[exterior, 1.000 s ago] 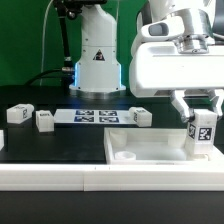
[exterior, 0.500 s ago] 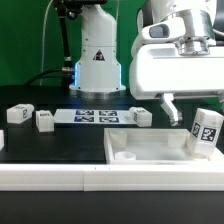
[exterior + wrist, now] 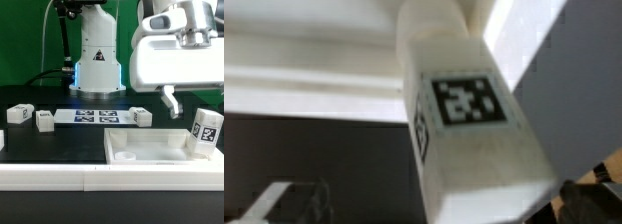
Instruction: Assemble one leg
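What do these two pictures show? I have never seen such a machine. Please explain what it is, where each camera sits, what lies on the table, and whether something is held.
The machine is a robot arm that puts furniture together. Its hand ends in two fingers. One picture comes from a camera standing off the arm, which sees the whole scene. The other comes from a camera on the arm's wrist, very close to the work.

On the dark table lies a large flat white panel. A small white leg with a black-and-white square tag stands tilted at the panel's corner, on the exterior view's right. The wrist picture shows this same leg close up. Three more legs lie further back, beside the flat marker board.

The fingers are open above the leg and hold nothing.
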`<state>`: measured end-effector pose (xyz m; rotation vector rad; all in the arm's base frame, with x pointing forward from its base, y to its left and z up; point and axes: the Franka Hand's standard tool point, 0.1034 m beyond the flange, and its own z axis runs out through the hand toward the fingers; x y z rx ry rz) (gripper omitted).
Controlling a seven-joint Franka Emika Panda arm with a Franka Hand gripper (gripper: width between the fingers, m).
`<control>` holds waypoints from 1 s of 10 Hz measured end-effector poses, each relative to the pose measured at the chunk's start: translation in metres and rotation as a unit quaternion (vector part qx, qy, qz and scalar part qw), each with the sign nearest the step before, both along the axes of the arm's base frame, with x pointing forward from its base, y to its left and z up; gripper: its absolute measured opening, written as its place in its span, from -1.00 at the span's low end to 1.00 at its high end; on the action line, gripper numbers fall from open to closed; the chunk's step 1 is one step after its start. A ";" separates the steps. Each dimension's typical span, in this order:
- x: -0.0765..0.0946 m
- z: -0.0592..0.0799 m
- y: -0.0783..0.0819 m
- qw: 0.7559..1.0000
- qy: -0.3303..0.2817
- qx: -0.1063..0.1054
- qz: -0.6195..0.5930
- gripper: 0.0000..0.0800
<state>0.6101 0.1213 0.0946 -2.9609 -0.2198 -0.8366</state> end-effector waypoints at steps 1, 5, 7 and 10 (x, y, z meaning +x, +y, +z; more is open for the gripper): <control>0.000 -0.001 0.000 1.000 0.000 0.000 0.000 0.62; 0.010 -0.012 -0.003 0.995 0.098 0.007 -0.012 0.62; 0.008 -0.014 0.001 0.984 0.175 0.016 -0.023 0.62; 0.008 -0.010 0.007 0.970 0.242 0.017 -0.022 0.62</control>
